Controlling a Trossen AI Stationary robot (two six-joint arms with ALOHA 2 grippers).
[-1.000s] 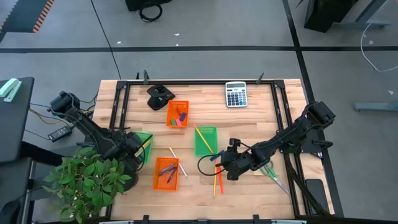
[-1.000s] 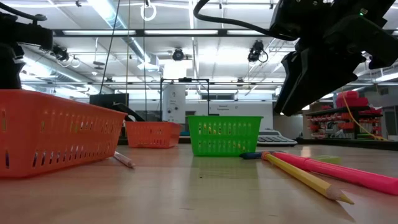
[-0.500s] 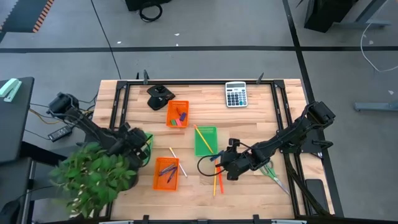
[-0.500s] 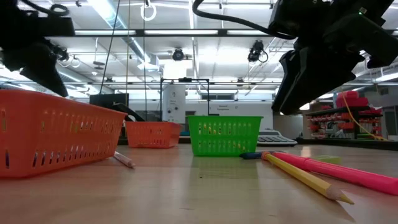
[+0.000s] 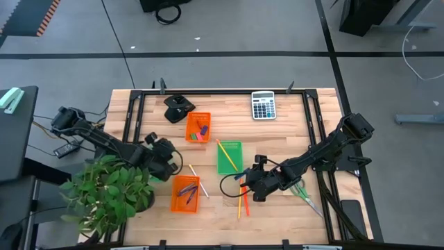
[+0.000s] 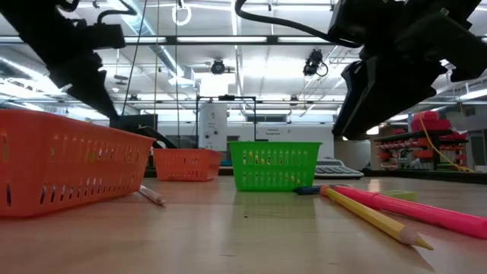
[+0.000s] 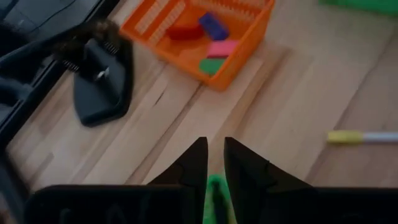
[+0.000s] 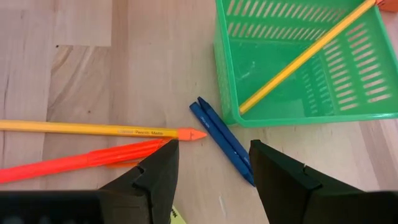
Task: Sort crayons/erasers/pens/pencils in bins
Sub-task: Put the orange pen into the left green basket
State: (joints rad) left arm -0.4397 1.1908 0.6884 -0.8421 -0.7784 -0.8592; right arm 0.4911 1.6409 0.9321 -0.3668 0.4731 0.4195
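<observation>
My left end effector (image 5: 165, 154) has swung in from the bench's left edge toward the orange bins, fingers nearly closed and holding nothing. My right end effector (image 8: 211, 163) hasn't budged, spread wide over the pencils (image 8: 99, 130), so that pick isn't started.

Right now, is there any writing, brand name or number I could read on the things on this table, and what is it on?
Nothing here can be read for certain.
Yellow pencil: a dark printed line runs along its side, only partly legible, maybe ending in 'Made'.
Calculator: its keys show as dots only, no digits legible, and the display is blank.
Orange bin, green bin, the erasers and the blue pens: no lettering visible.
</observation>
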